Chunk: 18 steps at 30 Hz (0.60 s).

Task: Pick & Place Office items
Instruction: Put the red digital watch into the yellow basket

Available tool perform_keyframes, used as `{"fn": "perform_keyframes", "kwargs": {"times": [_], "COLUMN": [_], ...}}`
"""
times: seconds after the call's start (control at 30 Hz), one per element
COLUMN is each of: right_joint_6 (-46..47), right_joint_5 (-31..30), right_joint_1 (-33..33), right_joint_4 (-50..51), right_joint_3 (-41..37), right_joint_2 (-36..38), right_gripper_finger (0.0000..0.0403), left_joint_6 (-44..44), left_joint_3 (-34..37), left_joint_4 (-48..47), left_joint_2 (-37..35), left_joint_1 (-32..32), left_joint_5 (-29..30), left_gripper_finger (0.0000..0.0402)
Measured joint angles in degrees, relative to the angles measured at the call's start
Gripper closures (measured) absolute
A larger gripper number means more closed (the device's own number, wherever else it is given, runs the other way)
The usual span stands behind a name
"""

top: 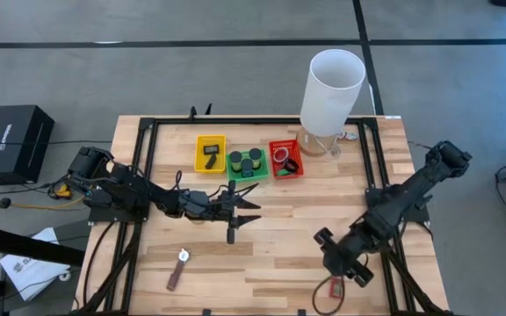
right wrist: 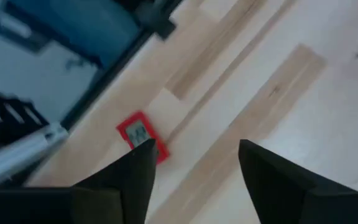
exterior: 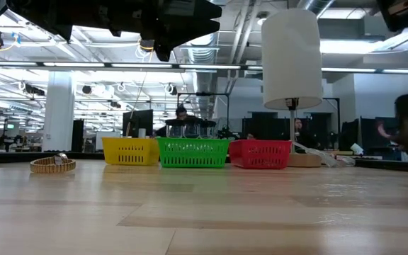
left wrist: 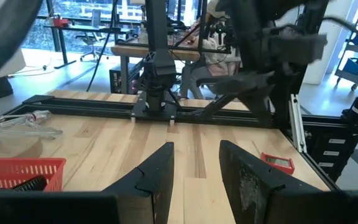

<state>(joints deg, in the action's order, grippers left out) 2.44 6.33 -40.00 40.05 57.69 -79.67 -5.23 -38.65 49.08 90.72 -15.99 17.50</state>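
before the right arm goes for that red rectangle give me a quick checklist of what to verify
1. Target in sight: red rectangle lies flat on the wood near the table's front edge, right in front of the right gripper. ok
2. Right jaws apart and empty: a clear gap shows between them, nothing in it. ok
3. Jaws straddle the target: the rectangle sits off toward one finger, not centred in the gap. not ok
4. Left gripper out of the way: it hangs mid-table below the green tray, far from the target. ok
5. Drop-off room: red tray already holds items; free space cannot tell.
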Motion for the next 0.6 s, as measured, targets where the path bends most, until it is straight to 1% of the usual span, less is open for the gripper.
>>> {"fn": "perform_keyframes", "kwargs": {"times": [0.07, 0.17, 0.3, 0.6], "right_joint_6": [-2.7, -5.7, -5.7, -4.1], "right_joint_5": [-0.3, -0.4, -0.3, -0.3], "right_joint_1": [-1.6, -4.0, -7.1, -11.9], "right_joint_4": [0.1, -3.2, -7.5, -10.0], "right_joint_3": [-0.1, 0.0, 0.0, 0.0], "right_joint_2": [-0.9, -3.6, -8.0, -16.5], "right_gripper_finger": [0.0177, 0.017, 0.0169, 0.0168], "left_joint_6": [0.0, 0.0, 0.0, 0.0], "left_joint_3": [0.0, 0.0, 0.0, 0.0], "left_joint_4": [0.0, 0.0, 0.2, 0.7], "left_joint_2": [0.0, 0.0, 0.0, 0.0], "left_joint_1": [0.0, 0.0, 0.0, 0.0], "left_joint_5": [0.0, 0.0, 0.0, 0.0], "left_gripper_finger": [0.028, 0.028, 0.028, 0.028]}}
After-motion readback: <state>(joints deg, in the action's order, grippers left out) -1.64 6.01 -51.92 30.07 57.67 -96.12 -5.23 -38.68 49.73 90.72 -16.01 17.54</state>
